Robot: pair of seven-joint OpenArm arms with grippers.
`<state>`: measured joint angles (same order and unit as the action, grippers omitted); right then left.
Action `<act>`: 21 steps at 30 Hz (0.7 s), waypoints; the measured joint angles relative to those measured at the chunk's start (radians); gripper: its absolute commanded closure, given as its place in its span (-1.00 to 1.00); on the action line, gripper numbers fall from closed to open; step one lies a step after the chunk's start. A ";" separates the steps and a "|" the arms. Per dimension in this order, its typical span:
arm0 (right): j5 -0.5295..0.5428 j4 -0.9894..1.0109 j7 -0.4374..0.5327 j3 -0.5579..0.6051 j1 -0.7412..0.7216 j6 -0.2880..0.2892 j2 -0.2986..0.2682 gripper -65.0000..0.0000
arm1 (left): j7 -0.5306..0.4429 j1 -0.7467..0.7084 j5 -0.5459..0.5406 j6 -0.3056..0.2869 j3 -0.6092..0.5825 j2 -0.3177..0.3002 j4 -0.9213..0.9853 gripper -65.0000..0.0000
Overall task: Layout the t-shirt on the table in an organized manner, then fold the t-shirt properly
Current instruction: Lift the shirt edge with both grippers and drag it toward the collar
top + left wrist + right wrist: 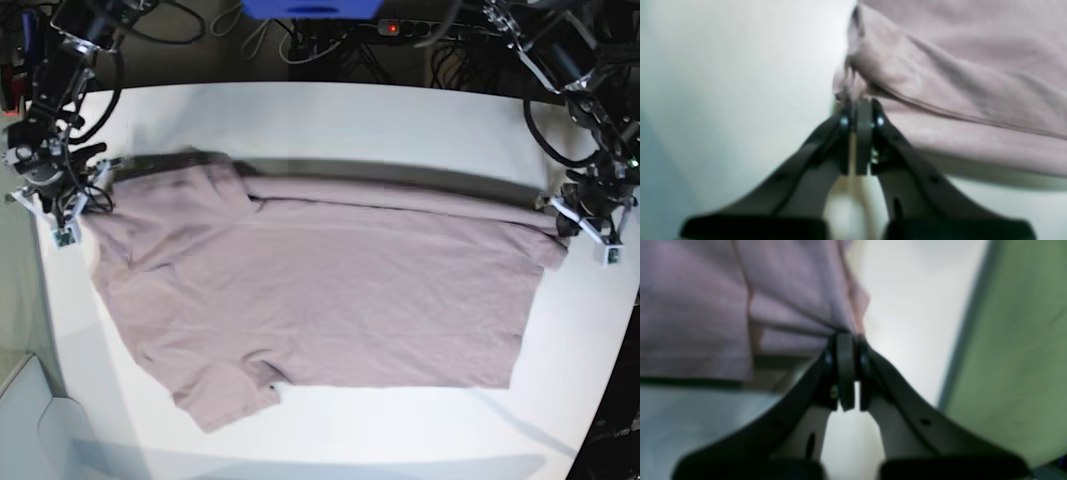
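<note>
The mauve-pink t-shirt [320,290] lies spread across the white table [350,110], its far edge raised and stretched between both arms. In the base view my left gripper [566,214] is at the shirt's right end and my right gripper [96,192] at its left end. Up close, the left gripper [861,101] is shut on a bunched edge of the t-shirt [957,66]. The right gripper [849,336] is likewise shut on a gathered fold of the t-shirt [706,306]. A sleeve [225,395] hangs toward the front.
Cables and a power strip [400,28] run behind the table's far edge. Green flooring [1017,356] shows beyond the table edge in the right wrist view. A pale object [35,430] sits off the front left corner.
</note>
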<state>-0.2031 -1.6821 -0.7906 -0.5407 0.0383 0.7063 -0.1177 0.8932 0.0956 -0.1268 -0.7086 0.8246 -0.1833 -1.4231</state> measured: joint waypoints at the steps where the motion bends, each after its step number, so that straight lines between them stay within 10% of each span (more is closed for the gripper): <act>1: 0.002 -0.011 0.009 0.002 -0.008 0.002 -0.007 1.00 | 0.003 0.003 0.002 -0.001 -0.002 0.000 -0.028 0.99; 15: -0.016 -0.011 -0.014 0.204 -0.154 0.003 -0.104 1.00 | 0.090 0.195 0.029 0.008 -0.082 0.002 -0.008 0.99; 21: -0.008 0.090 -0.173 0.284 -0.295 0.002 -0.155 1.00 | 0.090 0.235 0.026 0.008 -0.087 0.000 0.103 0.99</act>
<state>-0.2108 -1.5917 -0.9638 -0.2569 -0.2569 0.7078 -0.2726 0.9833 0.3305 -0.1005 -0.7010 0.7380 -0.1829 -1.3197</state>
